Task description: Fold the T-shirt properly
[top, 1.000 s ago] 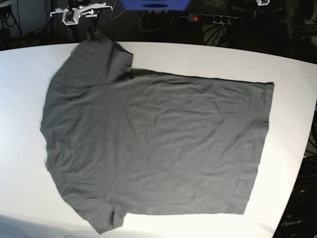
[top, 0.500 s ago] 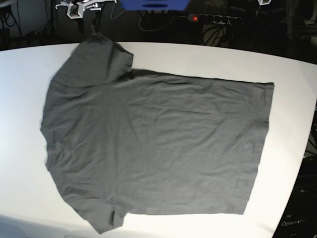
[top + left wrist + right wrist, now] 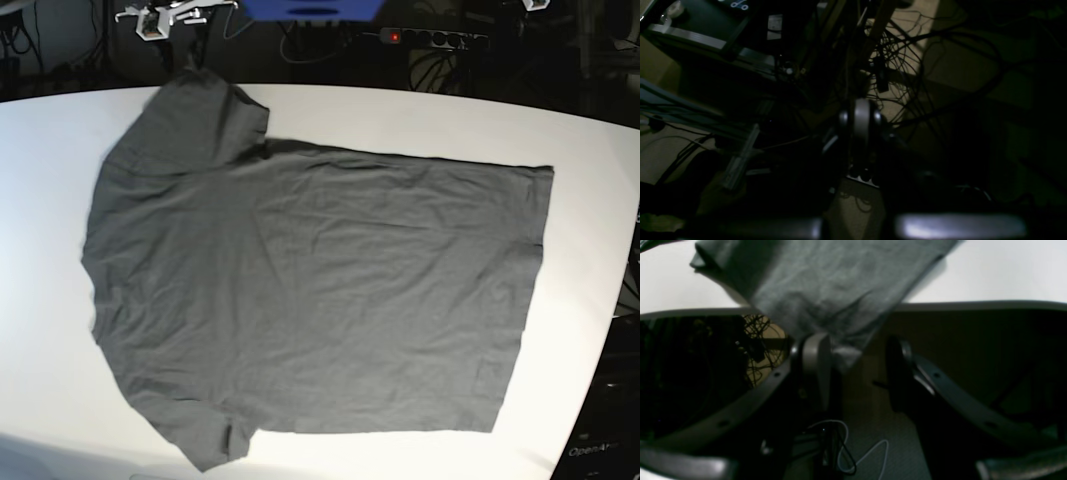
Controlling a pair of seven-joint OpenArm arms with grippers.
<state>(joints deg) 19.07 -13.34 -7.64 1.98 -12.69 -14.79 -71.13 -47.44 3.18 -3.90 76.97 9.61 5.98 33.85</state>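
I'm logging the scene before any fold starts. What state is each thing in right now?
T-shirt: spread flat, unfolded, lightly wrinkled; far sleeve tip hangs over the table edge.
Right gripper: jaws open, either side of that sleeve tip, not closed on it.
Left gripper: jaws shut, empty, off the table.
Power strip: switch light glowing red.
Table: white, carrying the T-shirt.

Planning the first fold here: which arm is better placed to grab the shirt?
The right. The right gripper hangs open just off the table edge by the T-shirt sleeve; the left gripper is shut, facing only cables.
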